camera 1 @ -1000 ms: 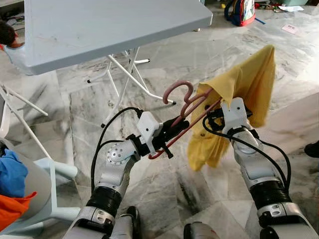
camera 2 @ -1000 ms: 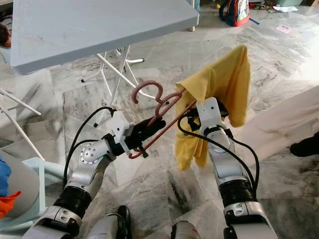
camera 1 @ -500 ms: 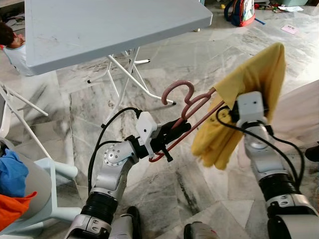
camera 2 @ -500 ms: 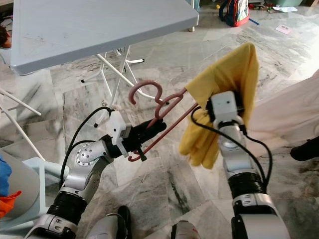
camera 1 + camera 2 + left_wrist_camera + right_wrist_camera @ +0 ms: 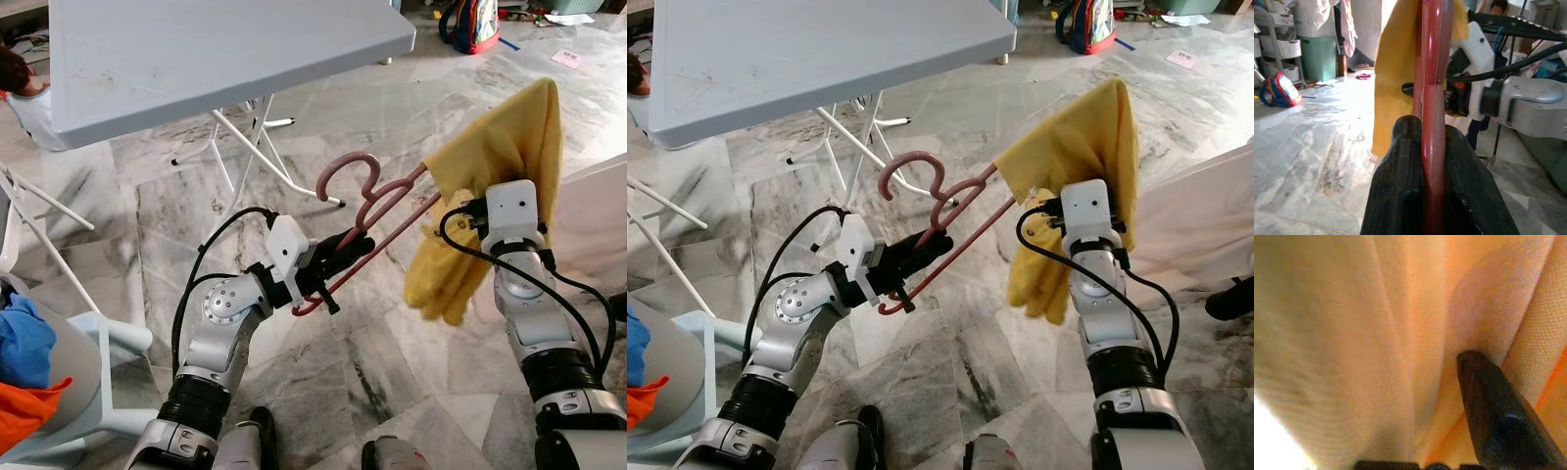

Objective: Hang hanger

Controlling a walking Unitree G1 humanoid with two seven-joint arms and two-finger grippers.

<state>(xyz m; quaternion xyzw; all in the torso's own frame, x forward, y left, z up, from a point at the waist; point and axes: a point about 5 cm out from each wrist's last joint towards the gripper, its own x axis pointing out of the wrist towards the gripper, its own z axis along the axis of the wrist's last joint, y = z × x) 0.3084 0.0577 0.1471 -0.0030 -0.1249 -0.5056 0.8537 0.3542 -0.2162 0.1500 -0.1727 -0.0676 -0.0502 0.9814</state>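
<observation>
Hanger (image 5: 370,211): pink-red, held in the air above the marble floor (image 5: 323,127), in front of the folding table (image 5: 196,49); hook end up and toward the table.
Hanger long axis: slanted, low end at the left pincer, high end running up and to the right into the yellow garment (image 5: 500,166).
Garment: draped over the hanger's far right end, hanging down beside the right forearm; one shoulder of the hanger covered, the near one bare.
Left gripper (image 5: 338,262): clenched on the hanger's upper bar; in the left wrist view, both black fingers (image 5: 1400,196) pressed flat against the red bar.
Right gripper (image 5: 1058,220): buried in the yellow cloth at the hanger's right end; one black finger (image 5: 1496,411) seen against the fabric, other finger hidden, so grasp cannot be told.
Key relation: hanger extends from left pincer toward right pincer; right arm nearer the garment, left arm nearer the hook.
Judged step: garment being worked along the hanger, hanging not yet done.
Risk: cloth sliding off the raised end if tilt increases.
Surroundings: backpack (image 5: 473,22) well apart on the floor; no rail visible in the eye views.
</observation>
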